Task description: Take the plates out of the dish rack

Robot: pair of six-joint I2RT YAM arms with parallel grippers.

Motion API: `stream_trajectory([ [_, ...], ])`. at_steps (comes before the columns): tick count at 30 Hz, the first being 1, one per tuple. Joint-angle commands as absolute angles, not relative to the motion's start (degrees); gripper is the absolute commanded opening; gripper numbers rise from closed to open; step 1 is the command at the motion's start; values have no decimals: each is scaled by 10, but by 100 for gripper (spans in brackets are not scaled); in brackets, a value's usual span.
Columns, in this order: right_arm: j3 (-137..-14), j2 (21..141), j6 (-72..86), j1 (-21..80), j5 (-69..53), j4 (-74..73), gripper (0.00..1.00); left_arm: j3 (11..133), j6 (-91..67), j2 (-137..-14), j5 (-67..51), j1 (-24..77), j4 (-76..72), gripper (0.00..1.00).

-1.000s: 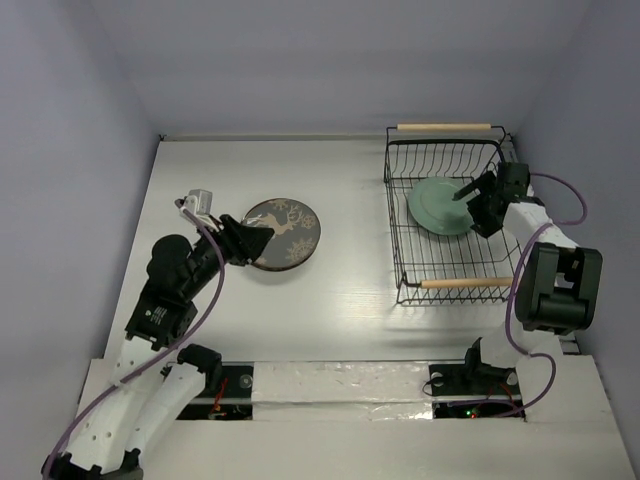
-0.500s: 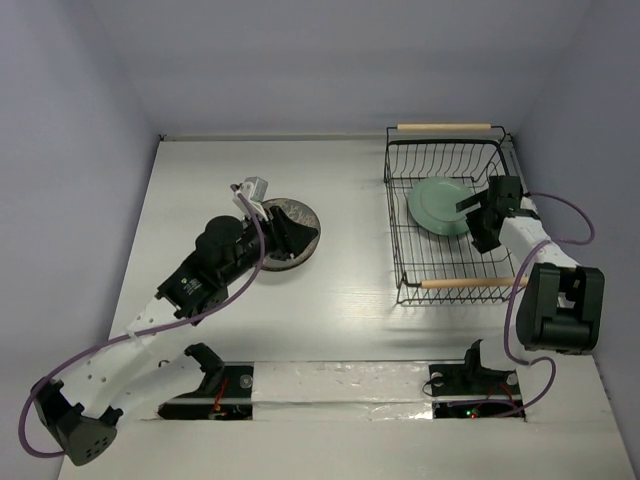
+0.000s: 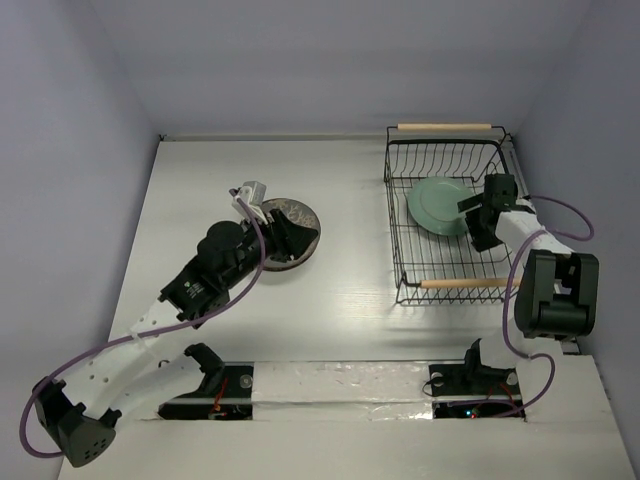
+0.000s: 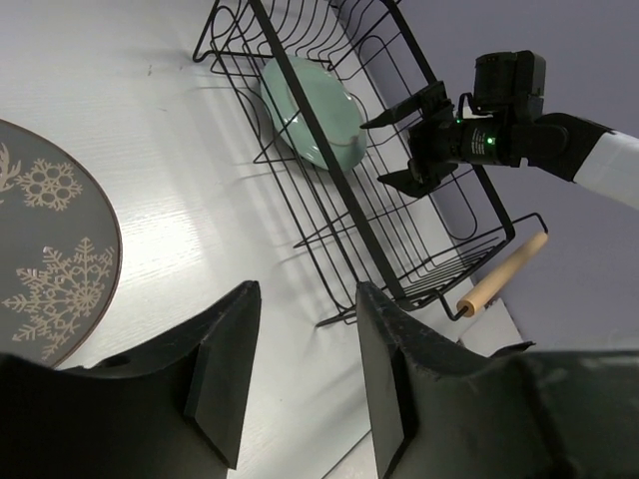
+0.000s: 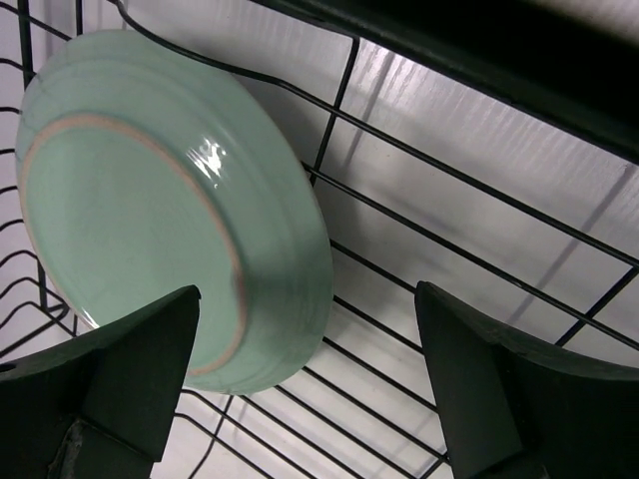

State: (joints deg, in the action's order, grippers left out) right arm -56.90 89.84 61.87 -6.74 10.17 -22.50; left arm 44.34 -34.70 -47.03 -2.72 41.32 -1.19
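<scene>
A white table [image 3: 350, 300] carries everything. A rectangular black wire dish rack [image 3: 395, 240] with two light wooden dowel handles fills the table's far right corner. One handle lies along its far side and one along its near side.

One round mint green plate [image 3: 437, 205] is the only plate in the rack. It lies upside down on the wires in the far half, nearly flat. In the right wrist view its underside, with a pale foot ring, faces the camera.

A round brown plate with a pale branch and snowflake motif [image 3: 300, 222] lies flat on the table, left of centre and nearer the far edge, well apart from the rack.

The right gripper [image 5: 305, 309] sits inside the rack, just beside the green plate on the side towards the table's right edge. Its jaws are spread wide and hold nothing. The plate's rim lies straight ahead of the gap, towards the left edge. Whether either finger touches it cannot be told.

The left gripper [image 4: 303, 309] hovers over the brown plate's right rim, its jaws part-way apart and empty.

The right arm is far nearer the green plate, so the grasp probably falls to it. That likely depends on the plate's thin edge lining up between the two fingers.

No brand, label or writing can be read.
</scene>
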Motion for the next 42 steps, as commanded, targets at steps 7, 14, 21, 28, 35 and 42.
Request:
stream_trajectory([
  [7,-632,954,615,-49,87,-242,84,441,-366,-514,-35,417,-96,53],
  [14,-657,973,571,-26,117,-244,66,514,-368,-629,-48,417,-131,63],
  [21,-702,969,459,32,174,-277,39,577,-359,-723,-48,422,-136,60],
  [28,-708,879,301,65,151,-267,63,563,-341,-689,-6,448,-106,47],
  [35,-789,952,179,121,176,-346,94,563,-335,-694,-16,454,-96,52],
  [42,-828,1005,144,155,218,-360,99,658,-330,-827,-42,454,-90,63],
])
